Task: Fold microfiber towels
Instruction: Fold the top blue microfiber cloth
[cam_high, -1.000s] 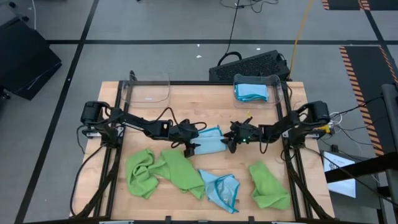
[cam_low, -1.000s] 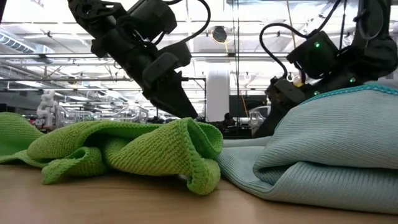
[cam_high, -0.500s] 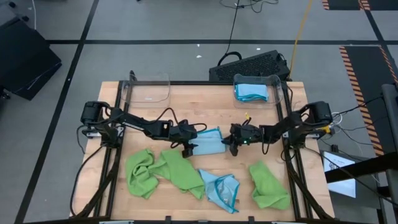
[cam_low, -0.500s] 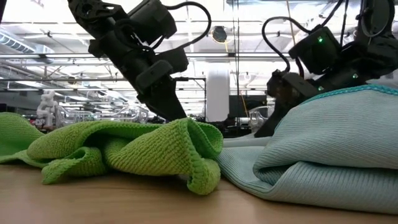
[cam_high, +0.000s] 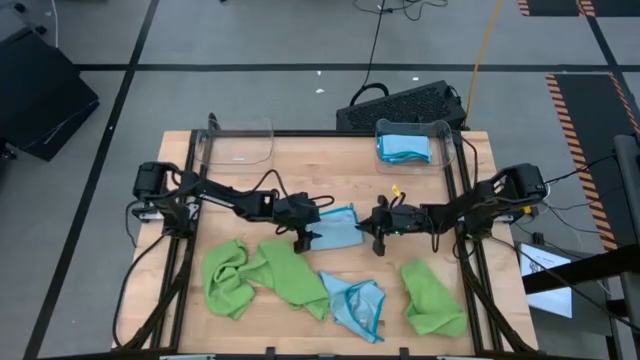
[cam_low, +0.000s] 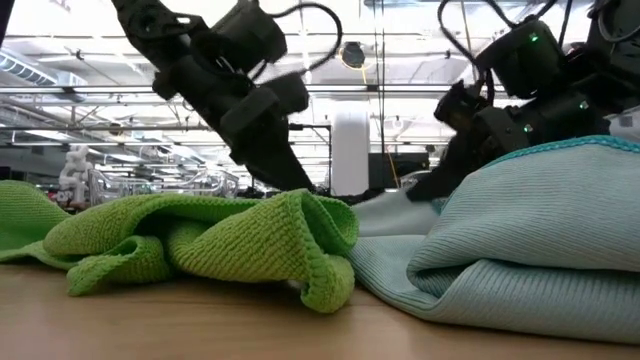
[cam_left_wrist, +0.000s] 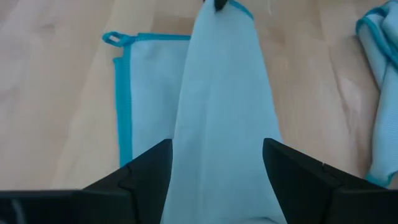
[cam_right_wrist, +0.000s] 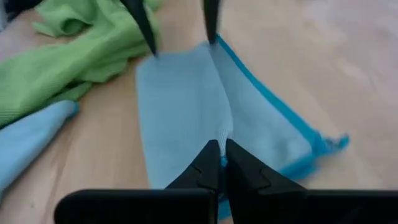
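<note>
Blue towel — pinched by right gripper (left gripper opposite).

left end effector: low at table centre, fingers spread | right end effector: facing it, fingers pinched together

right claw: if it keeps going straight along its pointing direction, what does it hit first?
Likely the left claw, whose fingers stand open at the far end of the same light blue teal-edged microfiber towel. The right claw is shut on that towel's near part and points along it. Depth is unclear.
</note>
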